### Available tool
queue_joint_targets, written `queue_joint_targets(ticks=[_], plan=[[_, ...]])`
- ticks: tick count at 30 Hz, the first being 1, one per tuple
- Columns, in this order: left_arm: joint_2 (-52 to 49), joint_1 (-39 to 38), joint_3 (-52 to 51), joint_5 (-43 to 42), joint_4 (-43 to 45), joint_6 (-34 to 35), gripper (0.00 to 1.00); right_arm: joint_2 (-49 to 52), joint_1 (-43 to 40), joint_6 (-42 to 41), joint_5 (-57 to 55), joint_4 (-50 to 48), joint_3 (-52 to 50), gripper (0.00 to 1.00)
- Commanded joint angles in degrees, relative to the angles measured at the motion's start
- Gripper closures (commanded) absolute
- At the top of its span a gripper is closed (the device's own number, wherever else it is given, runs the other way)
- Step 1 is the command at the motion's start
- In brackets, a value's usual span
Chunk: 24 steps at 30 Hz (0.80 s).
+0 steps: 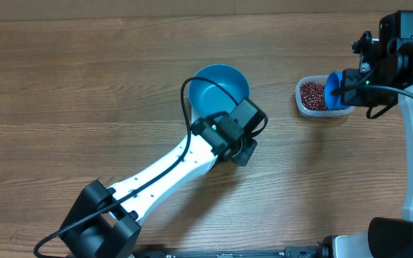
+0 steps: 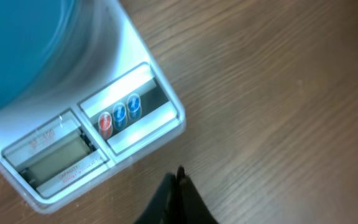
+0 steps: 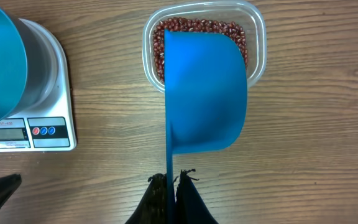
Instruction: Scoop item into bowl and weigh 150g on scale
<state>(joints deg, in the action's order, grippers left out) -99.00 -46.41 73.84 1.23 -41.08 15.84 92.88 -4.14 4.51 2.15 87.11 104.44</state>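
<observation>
Right gripper (image 3: 171, 186): fingers pinched on the thin handle of the small blue plastic scoop (image 3: 207, 93). The scoop's cup hangs over the clear rounded-rectangular plastic tub (image 3: 257, 37). The small dark red-brown beans (image 3: 194, 26) lie heaped in that tub. We cannot tell whether any are in the scoop.

Left gripper (image 2: 178, 186): fingers pressed together, holding nothing, over the bare wooden table (image 1: 84, 86) just beside the button edge of the small white square kitchen scale (image 2: 135, 124).

The round deep blue bowl (image 1: 221, 86) sits on the scale and overhangs its platform. We see no beans in it from overhead. The tub stands well apart from it, to the right.

Judged step: left gripper going to the scale's buttons while the scoop waits above the tub; weighing not yet begun.

Risks we note:
- The handle is gripped edge-on between narrow fingers. A loaded cup could twist in the pinch and tip beans on the wood between tub and bowl.
- The left arm lies close over bowl and scale. Any brush against either would shift the bowl or falsify the reading.
- The display is too blurred to read. If the bowl's weight is not zeroed, the target will be wrong.
- Full scoops near the end would overshoot; small pours are needed.
</observation>
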Motion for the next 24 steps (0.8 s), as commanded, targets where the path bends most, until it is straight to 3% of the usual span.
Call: queue_joint_targets(ticks=[1,12,20,24], plan=[[0.0,0.0,-6.4,8.2,7.6,6.2,0.96,-1.4,-0.1,0.3,0.3,-0.7,-0.3,0.96],[0.0,0.3,-12.9,11.8,16.1,4.7,0.96,-1.4,-0.1,0.3,0.3,-0.7,-0.3,0.96],[-3.5,0.3,-12.9,11.4,21.3,-11.8,0.96,-1.4,-0.1,0.3,0.3,-0.7,-0.3,0.96],[-5.9,0.3,-12.9,11.0,24.0,-13.1,0.96,-1.4,-0.1,0.3,0.3,-0.6,-0.3,0.96]])
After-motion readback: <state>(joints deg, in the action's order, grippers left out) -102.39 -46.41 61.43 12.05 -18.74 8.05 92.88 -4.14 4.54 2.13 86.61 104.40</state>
